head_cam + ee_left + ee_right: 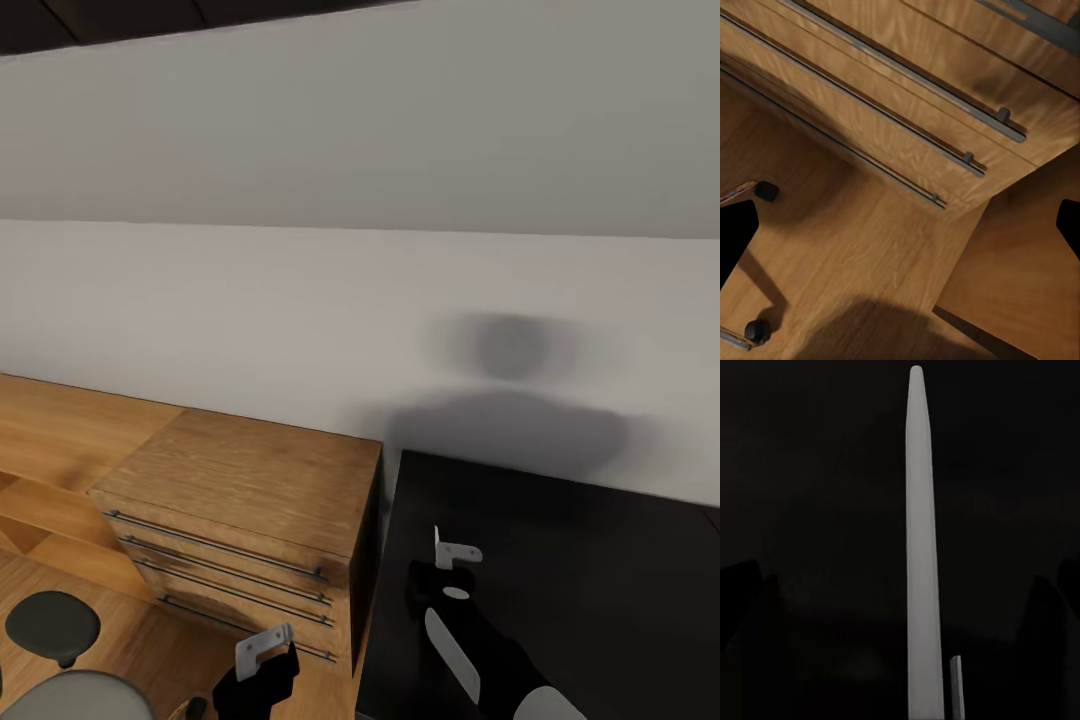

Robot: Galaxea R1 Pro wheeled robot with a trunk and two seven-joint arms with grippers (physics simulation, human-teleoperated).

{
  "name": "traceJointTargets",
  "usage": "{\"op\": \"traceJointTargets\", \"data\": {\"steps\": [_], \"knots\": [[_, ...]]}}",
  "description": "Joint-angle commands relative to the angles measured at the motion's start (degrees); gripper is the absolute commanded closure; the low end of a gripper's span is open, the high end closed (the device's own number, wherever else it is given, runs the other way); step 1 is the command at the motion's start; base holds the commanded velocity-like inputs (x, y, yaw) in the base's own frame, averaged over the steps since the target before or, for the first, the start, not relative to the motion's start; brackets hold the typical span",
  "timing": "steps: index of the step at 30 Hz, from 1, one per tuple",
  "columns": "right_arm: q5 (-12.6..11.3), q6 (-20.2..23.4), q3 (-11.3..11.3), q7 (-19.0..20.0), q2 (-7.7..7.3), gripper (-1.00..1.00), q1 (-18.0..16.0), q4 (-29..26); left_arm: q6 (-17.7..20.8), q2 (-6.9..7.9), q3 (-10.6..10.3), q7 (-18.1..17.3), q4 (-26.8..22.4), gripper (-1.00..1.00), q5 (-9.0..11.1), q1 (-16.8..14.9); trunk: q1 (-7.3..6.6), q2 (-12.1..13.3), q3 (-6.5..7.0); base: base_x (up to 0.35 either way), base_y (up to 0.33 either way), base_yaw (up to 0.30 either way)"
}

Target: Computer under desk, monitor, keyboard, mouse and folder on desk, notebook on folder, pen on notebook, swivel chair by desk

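My right gripper hovers over the glossy black top of the desk at its near left corner. In the right wrist view its dark fingers stand far apart against the black top. Between them runs a slim pale grey-white shaft with a rounded tip, possibly the pen; I cannot tell whether anything touches it. My left gripper hangs open and empty, low in front of a wooden drawer unit. The swivel chair's black armrest and grey seat show at the lower left, and its casters rest on the floor.
A light wooden drawer unit with four long bar handles stands directly left of the desk, with a narrow gap between them. A plain white wall rises close behind both. Wooden floor lies under my left gripper.
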Motion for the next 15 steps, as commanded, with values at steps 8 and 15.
{"op": "traceJointTargets", "data": {"steps": [8,15], "knots": [[-0.4,2.4,0.1,-0.5,-0.07,1.0,0.0,0.2,0.3,0.07,-0.1,0.4,0.0,-1.0,0.1,-0.1,0.01,0.0,-0.07,0.0,0.0,0.0],[-0.4,2.6,0.0,-0.5,-0.04,1.0,0.0,0.2,0.3,0.08,-0.2,0.4,0.0,-1.0,0.1,-0.1,0.01,0.0,-0.07,0.0,0.0,0.0]]}}
